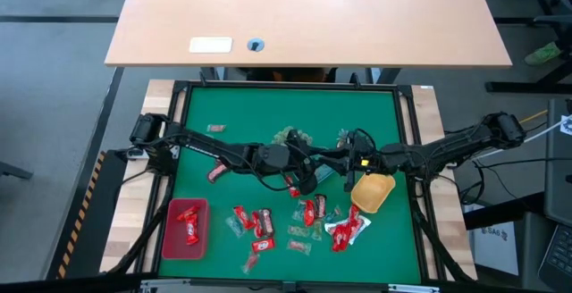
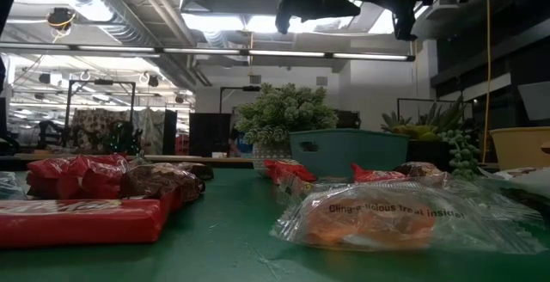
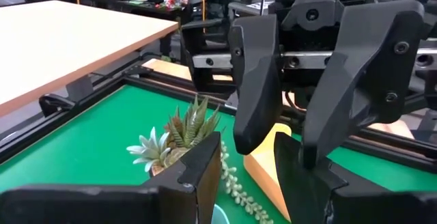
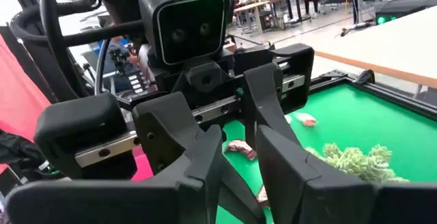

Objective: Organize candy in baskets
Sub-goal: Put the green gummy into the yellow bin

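We see both grippers (image 1: 313,181) part-open and empty above the red candy (image 1: 259,221): light, crinkly, slippery, best pinched mid-wrapper.

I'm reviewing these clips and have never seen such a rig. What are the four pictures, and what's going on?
Two robot arms work over a green mat. One camera looks down from above, one sits at table height, and one rides on each wrist. The left gripper and right gripper meet face to face mid-table, fingers parted; neither visibly holds anything. Wrapped candy lies scattered at the front. A red basket holds some red ones, and a yellow basket sits near the right gripper. Green plant ornaments stand farther back.
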Motion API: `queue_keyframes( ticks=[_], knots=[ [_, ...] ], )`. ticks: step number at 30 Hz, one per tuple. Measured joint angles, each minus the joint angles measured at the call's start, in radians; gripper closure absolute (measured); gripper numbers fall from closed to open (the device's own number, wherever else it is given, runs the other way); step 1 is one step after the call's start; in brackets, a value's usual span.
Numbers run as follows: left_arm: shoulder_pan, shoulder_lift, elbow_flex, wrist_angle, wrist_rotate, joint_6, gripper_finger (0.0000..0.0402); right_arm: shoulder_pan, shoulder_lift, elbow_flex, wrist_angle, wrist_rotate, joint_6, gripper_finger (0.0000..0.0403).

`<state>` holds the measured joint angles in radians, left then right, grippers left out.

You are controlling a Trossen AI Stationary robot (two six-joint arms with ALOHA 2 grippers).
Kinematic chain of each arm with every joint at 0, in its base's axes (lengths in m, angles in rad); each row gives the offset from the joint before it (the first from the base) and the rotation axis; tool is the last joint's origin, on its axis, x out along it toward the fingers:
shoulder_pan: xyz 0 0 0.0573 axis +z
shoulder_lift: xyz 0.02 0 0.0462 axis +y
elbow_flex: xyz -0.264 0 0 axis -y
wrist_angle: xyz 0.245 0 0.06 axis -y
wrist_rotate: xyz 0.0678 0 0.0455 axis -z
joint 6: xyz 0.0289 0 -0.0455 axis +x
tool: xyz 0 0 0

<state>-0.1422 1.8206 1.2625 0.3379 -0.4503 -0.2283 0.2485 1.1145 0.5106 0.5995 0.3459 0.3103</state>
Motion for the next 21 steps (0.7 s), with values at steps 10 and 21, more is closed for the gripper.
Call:
queue_keyframes(
  ticks=[10,21],
  knots=[
    [-0.004,-0.007,0.001,-0.025,0.002,0.000,0.0270,0.000,-0.050,-0.001,-0.098,-0.034,-0.002,0.0308],
    [-0.009,-0.216,0.002,-0.469,0.127,-0.029,0.0270,-0.013,-0.122,-0.002,-0.222,-0.089,-0.002,0.0308]
  ],
)
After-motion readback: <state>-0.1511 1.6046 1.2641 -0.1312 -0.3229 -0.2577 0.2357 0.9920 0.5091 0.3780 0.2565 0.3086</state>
